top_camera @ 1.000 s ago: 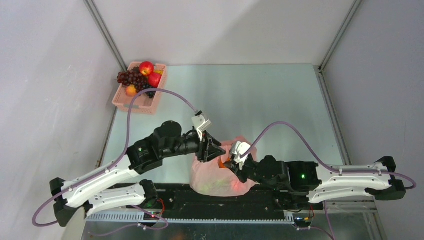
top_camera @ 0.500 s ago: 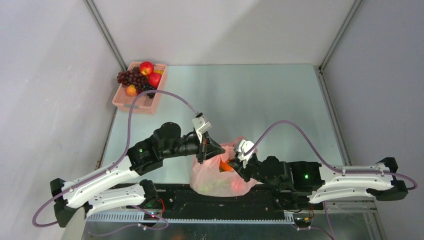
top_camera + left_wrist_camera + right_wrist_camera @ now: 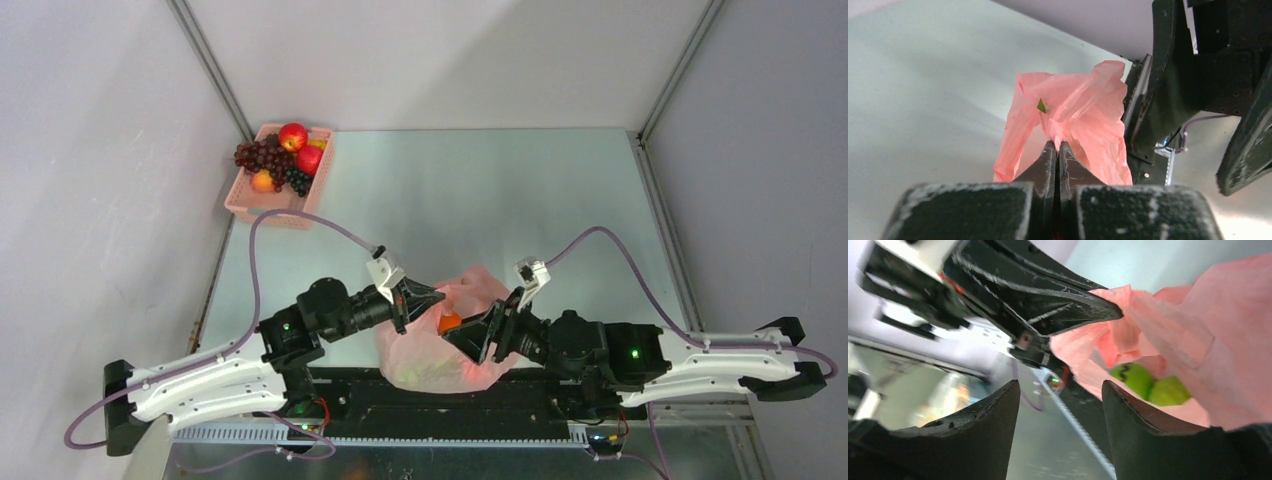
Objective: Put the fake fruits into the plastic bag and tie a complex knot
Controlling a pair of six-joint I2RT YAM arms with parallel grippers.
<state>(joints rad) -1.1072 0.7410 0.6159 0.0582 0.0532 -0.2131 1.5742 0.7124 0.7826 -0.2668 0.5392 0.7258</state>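
Right end effector (image 3: 1060, 390) has backed off, gaping, facing left end effector (image 3: 1056, 146), which pinches the plastic bag (image 3: 1075, 112) between them.

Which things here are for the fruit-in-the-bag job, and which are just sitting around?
For the job: pink plastic bag; orange and green apples inside it; fruits waiting in the pink basket; left gripper pinching the bag; right gripper, open.

Just there: the basket itself; purple cables.
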